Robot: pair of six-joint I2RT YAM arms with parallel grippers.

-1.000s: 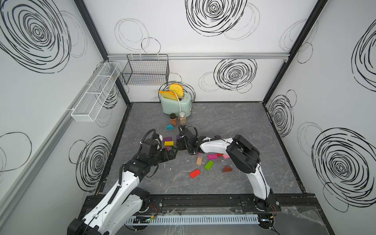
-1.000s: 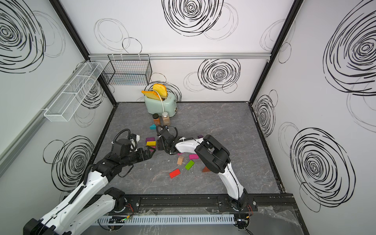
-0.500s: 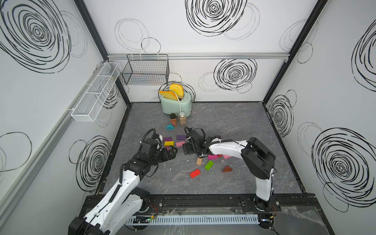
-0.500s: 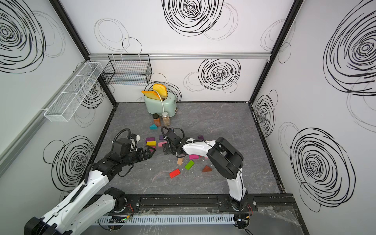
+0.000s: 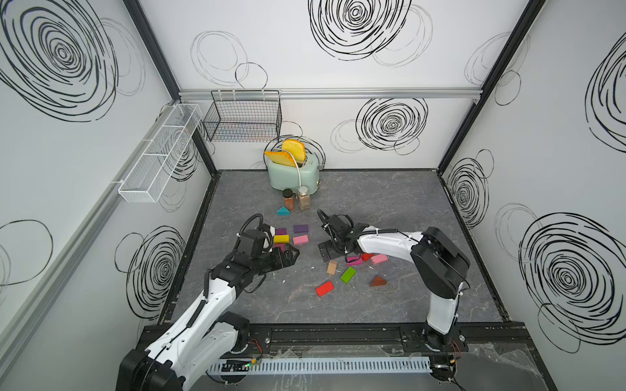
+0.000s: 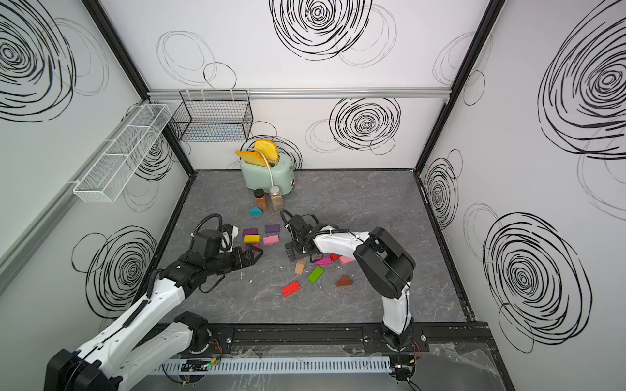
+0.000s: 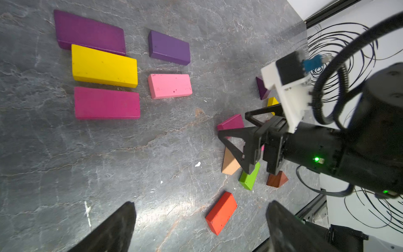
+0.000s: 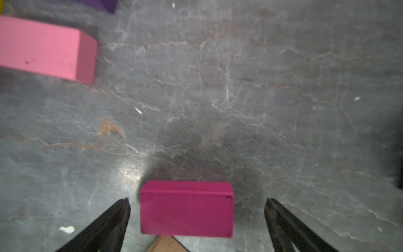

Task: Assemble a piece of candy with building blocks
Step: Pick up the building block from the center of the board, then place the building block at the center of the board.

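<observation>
Building blocks (image 6: 252,239) lie in two lots: a laid pattern, where the yellow brick (image 7: 104,65) sits between purple and magenta ones with a pink brick (image 7: 170,86) just beside, and a loose heap (image 5: 348,274) nearby. My right gripper (image 8: 197,199) stands spread wide around the short magenta block (image 8: 186,209), touching neither side (the next piece, I judge). I should centre, sink lower, then close squarely; my left gripper (image 7: 201,204) hangs spread and empty.

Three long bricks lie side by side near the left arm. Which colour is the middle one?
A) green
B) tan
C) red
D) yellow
D: in the left wrist view, the yellow brick lies between the long purple brick and the long magenta brick.
</observation>
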